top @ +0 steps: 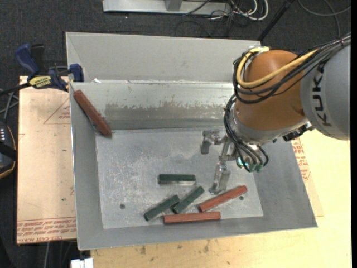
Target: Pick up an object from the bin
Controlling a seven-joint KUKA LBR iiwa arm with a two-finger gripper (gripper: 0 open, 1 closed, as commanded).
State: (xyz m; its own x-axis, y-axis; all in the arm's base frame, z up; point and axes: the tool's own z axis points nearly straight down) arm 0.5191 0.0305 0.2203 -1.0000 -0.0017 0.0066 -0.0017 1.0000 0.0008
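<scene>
My gripper hangs low over the right part of the bin floor, below the orange cover. It is open, and nothing lies between its fingers. One fingertip points to the back, the other comes down close to the bin's front. Just under that lower tip lies a red-brown bar, slanted. A dark green bar lies beside it to the left. Another dark green bar rests flat, left of the gripper.
A third dark green bar and a second red-brown bar lie along the front of the floor. One more red-brown bar leans against the left wall at the back. The arm reaches in from the right.
</scene>
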